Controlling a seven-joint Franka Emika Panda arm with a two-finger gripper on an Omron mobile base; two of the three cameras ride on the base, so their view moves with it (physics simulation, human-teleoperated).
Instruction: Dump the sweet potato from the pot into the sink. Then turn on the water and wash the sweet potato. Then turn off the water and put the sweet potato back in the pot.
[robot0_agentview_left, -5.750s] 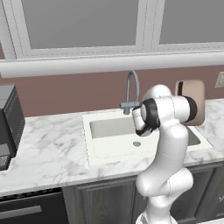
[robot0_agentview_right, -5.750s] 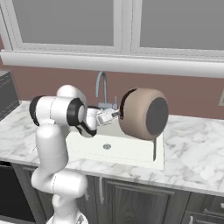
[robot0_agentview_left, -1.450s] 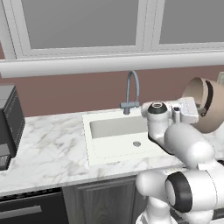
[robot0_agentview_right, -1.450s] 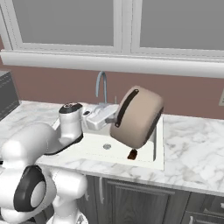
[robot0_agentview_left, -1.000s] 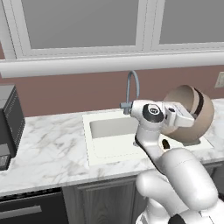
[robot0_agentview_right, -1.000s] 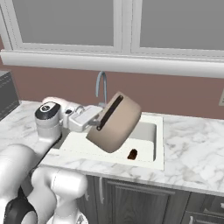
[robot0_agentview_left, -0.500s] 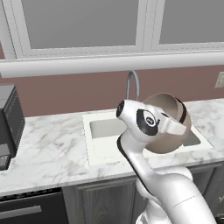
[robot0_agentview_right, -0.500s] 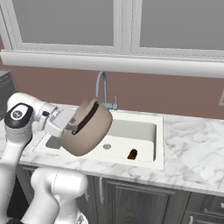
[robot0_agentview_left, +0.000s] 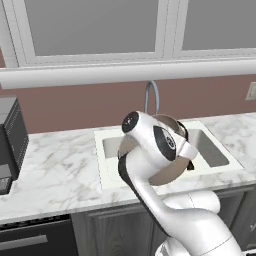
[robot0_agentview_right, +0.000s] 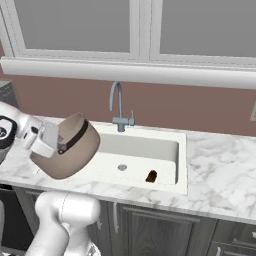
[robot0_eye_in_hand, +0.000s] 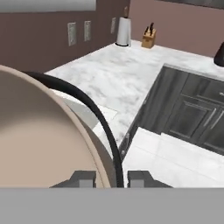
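Observation:
My gripper (robot0_agentview_right: 58, 144) is shut on the rim of the tan-brown pot (robot0_agentview_right: 71, 148) by its dark loop handle (robot0_eye_in_hand: 94, 114). The pot hangs tilted in the air over the counter at the left edge of the sink (robot0_agentview_right: 182, 161). In the hand view my gripper (robot0_eye_in_hand: 111, 178) pinches that rim, with the pale inside to the left. The sweet potato (robot0_agentview_right: 151, 175), a small reddish-brown lump, lies on the basin floor at the front right, near the grey drain (robot0_agentview_right: 122, 167). In the left base view my own arm covers most of the pot (robot0_agentview_left: 169, 172) and part of the sink (robot0_agentview_left: 212, 154).
A curved grey faucet (robot0_agentview_right: 118, 106) stands behind the basin, under the window sill. A dark boxy appliance (robot0_agentview_left: 11, 141) sits on the counter far left. A paper towel roll (robot0_eye_in_hand: 124, 31) and knife block (robot0_eye_in_hand: 149, 39) stand on a distant counter. Dark cabinets run below.
My arm has swung the pot leftward, from above the right part of the sink to over its left edge. The sweet potato has come to lie in the basin.

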